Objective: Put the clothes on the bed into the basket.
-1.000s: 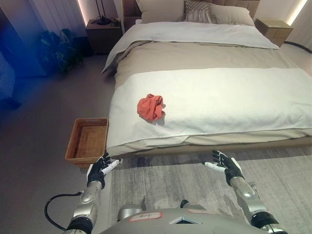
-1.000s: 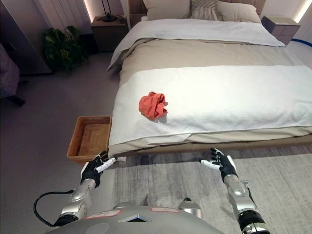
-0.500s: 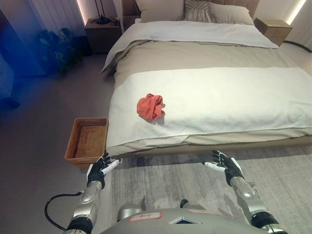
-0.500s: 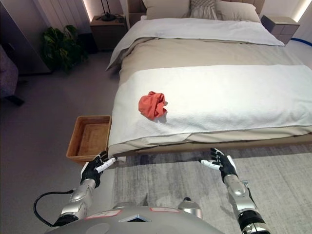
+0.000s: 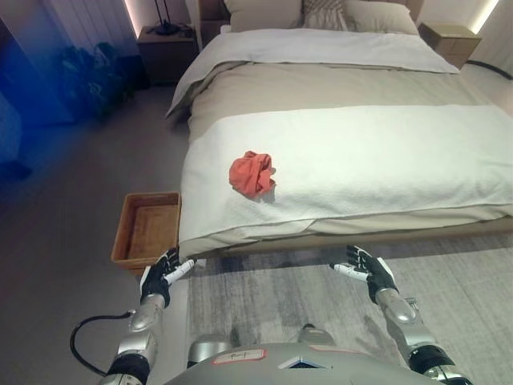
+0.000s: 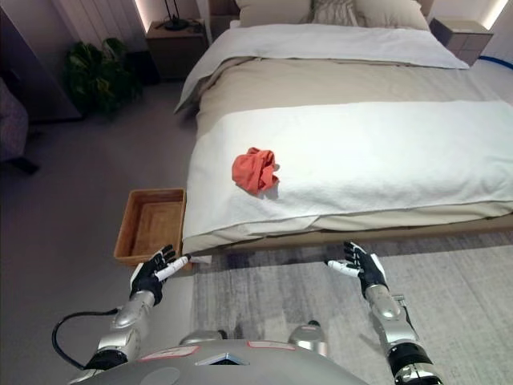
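Note:
A crumpled red garment (image 5: pixel 252 173) lies on the white blanket of the bed (image 5: pixel 385 160), near its left front corner. An empty woven basket (image 5: pixel 147 227) stands on the floor beside the bed's left front corner. My left hand (image 5: pixel 160 274) is open and empty, well above the floor just in front of the basket. My right hand (image 5: pixel 365 269) is open and empty, well above the rug in front of the bed's foot. Both hands are well short of the garment.
A grey rug (image 5: pixel 321 289) lies in front of the bed. Nightstands (image 5: pixel 167 54) stand at both sides of the headboard, with a lamp on the left one. A potted plant (image 6: pixel 100 76) stands at the far left. Pillows (image 5: pixel 321 14) lie at the head.
The whole view has shifted slightly, so the bed and basket appear a little nearer. Both hands keep the same open pose; the garment has not moved.

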Robot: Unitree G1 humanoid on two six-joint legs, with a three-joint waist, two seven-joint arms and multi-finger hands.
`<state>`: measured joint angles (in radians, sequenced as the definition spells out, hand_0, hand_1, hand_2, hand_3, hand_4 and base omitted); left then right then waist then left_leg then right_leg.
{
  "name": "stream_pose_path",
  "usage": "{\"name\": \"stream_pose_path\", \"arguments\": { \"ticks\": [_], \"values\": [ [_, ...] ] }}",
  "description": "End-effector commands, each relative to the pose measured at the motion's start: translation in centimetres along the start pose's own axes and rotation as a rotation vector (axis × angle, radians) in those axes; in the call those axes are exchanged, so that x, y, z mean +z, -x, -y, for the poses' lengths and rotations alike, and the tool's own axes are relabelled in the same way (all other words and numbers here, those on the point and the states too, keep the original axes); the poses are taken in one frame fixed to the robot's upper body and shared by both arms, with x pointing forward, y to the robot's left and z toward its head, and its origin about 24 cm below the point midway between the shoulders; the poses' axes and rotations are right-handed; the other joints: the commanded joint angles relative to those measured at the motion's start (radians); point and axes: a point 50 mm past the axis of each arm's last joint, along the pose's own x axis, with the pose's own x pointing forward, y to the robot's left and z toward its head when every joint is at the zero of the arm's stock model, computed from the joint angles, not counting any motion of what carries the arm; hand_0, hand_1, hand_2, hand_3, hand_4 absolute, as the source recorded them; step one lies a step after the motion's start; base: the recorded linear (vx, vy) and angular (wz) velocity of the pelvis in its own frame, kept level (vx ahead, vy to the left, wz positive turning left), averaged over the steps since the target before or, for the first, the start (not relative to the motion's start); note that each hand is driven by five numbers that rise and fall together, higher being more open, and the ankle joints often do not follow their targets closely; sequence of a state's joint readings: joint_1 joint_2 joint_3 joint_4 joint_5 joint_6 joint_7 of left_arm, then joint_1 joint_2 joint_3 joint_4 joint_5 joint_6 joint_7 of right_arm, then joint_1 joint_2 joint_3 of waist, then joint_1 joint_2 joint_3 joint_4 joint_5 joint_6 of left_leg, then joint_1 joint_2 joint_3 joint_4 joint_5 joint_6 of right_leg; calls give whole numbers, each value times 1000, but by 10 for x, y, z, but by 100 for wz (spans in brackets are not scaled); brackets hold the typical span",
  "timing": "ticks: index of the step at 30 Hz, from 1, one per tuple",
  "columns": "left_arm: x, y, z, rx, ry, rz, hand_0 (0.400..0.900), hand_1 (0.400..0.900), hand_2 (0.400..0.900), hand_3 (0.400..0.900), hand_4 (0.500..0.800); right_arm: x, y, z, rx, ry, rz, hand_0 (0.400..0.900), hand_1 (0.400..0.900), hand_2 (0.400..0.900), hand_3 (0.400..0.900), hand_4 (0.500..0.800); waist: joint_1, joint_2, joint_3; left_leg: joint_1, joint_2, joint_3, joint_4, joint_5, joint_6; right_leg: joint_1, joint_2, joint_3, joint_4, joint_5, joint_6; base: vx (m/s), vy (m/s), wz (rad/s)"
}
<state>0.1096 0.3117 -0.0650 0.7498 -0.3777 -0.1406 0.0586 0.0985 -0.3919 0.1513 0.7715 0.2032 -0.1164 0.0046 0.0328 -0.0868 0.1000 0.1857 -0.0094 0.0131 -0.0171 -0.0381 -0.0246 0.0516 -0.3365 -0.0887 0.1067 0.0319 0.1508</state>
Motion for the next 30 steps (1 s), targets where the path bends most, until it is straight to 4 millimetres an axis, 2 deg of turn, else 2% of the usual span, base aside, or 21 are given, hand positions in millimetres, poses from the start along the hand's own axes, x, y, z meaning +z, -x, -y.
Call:
{"name": "stream_pose_path", "arguments": {
  "ticks": [1,5,8,12,15,17,20,22,25,28,30],
  "values": [
    [69,-13,-14,31,-52,251,900,900,900,900,800,60,-15,5,-18,-22,220,900,900,900,900,800,7,27,18,-49,-52,-21,76,-74,86,-138,-26,97,343,248,4,19,210,0],
    [73,-14,-16,41,-34,266,900,900,900,900,800,62,-16,2,-5,-24,221,900,900,900,900,800,1,31,29,-26,-65,-14,109,-117,96,-215,-24,67,320,229,5,122,88,5],
    [77,-16,-14,45,-12,279,900,900,900,900,800,66,-17,4,-9,-30,233,900,900,900,900,800,-25,19,47,17,-68,-35,107,-147,74,-259,-23,54,154,224,34,253,-73,28],
    [80,-18,-13,56,-7,287,900,900,900,900,800,68,-18,5,-24,-37,243,900,900,900,900,800,-62,8,63,93,-60,-64,87,-195,57,-287,32,82,-56,277,80,249,-52,27],
    [82,-20,-11,61,-2,286,900,900,900,900,800,73,-19,6,-30,-38,254,900,900,900,900,800,-73,-4,65,129,-60,-79,91,-229,51,-315,65,56,-127,313,95,216,-37,20],
    [82,-20,-9,61,3,283,900,900,900,900,800,76,-19,6,-32,-40,262,900,900,900,900,800,-78,-9,62,143,-55,-93,92,-245,48,-312,78,57,-132,325,98,211,-64,26],
    [86,-23,-6,55,1,287,900,900,900,900,800,77,-20,7,-36,-46,265,900,900,900,900,800,-90,-11,54,164,-27,-105,80,-262,31,-320,105,96,-116,331,105,231,-103,25],
    [89,-24,-4,56,12,292,900,900,900,900,800,78,-20,8,-43,-58,269,900,900,900,900,800,-98,-7,39,183,10,-119,55,-267,8,-326,120,102,-112,300,97,210,-124,21],
    [91,-28,1,62,48,289,900,900,900,900,800,87,-23,13,-59,-47,289,900,900,900,900,800,-107,21,18,202,77,-128,52,-255,-24,-344,142,55,-81,266,73,281,-147,32],
    [104,-31,13,38,62,319,900,900,900,900,800,94,-22,21,-90,-37,311,900,900,900,900,800,-126,41,16,178,147,-150,92,-205,-57,-369,173,41,-8,211,45,201,-146,62],
    [114,-35,19,26,69,338,900,900,900,900,800,98,-23,28,-121,-46,322,900,900,900,900,800,-136,52,15,154,177,-149,123,-153,-78,-367,177,7,13,184,30,152,-154,57]
  ]
}}
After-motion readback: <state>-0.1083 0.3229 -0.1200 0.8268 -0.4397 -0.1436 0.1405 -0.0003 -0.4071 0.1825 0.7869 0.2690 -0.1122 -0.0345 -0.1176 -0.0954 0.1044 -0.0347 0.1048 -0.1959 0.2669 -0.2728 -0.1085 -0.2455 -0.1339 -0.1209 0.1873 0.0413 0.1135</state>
